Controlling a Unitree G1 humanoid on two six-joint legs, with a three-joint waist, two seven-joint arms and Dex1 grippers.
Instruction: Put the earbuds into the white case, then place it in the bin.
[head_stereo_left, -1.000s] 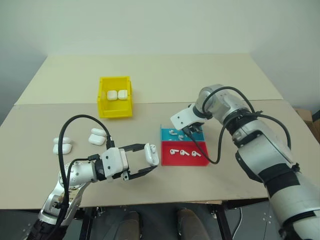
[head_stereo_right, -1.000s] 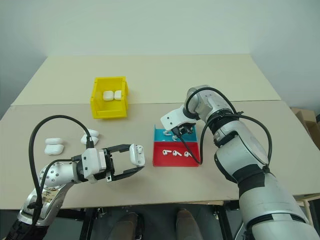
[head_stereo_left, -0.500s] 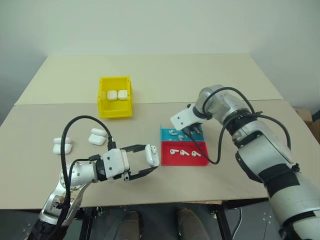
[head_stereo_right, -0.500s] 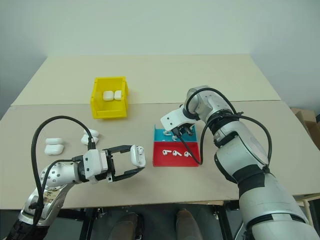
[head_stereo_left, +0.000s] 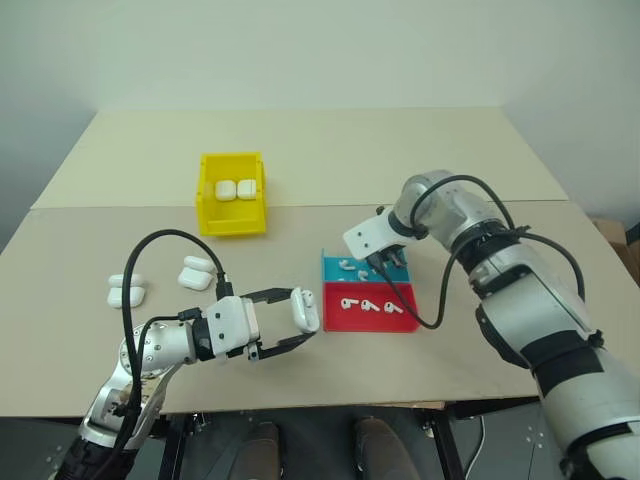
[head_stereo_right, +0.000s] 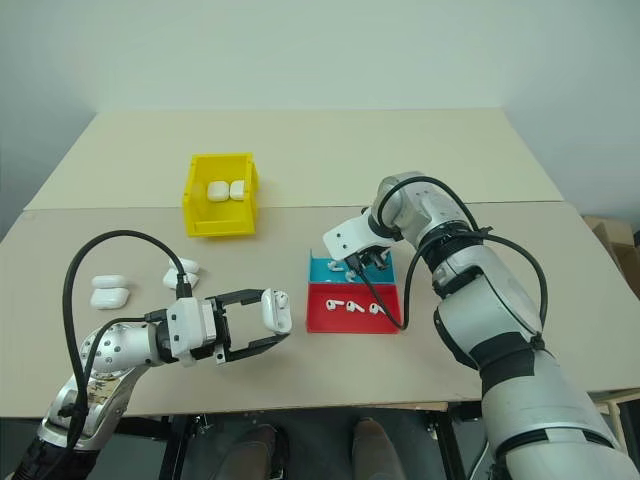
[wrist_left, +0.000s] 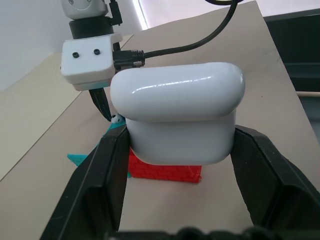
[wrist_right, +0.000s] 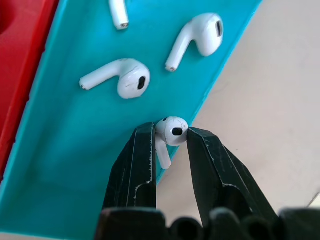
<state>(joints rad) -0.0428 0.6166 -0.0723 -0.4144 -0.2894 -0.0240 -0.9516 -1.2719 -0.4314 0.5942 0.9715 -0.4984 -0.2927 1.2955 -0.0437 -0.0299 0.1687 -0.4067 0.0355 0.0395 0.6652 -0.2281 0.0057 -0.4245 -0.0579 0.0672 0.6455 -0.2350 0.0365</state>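
Looking down from the head camera, the left end effector (head_stereo_left: 296, 322) holds a white case (head_stereo_left: 303, 309) level above the worktop (head_stereo_left: 400, 150), lid up, fingers clamped on its sides. The right end effector (head_stereo_left: 387, 263) points steeply down into the blue tray (head_stereo_left: 338, 275), which sits against the red tray (head_stereo_left: 400, 322). The yellow bin (head_stereo_left: 212, 222) stands well apart toward the far left and contains two cases side by side (head_stereo_left: 234, 189). Two more cases (head_stereo_left: 195, 273) lie loose on the worktop near the left arm. The red tray carries three earbuds (head_stereo_left: 366, 305).

From the left wrist, the case (wrist_left: 177, 117) sits squarely between the two fingers, lid open, as I judge it must be before a bud can go in.

From the right wrist, the fingers (wrist_right: 131, 170) are nearly closed on one earbud (wrist_right: 171, 132), pinching its round head at the blue tray's (wrist_right: 60, 165) edge, stem hanging down. Three other buds (wrist_right: 119, 78) rest in that tray.

Risks, as I judge them: the grip is on a glossy, rounded head by the fingertips alone, so the bud may squirt out on lifting — or its stem may catch on the tray lip and twist it loose.
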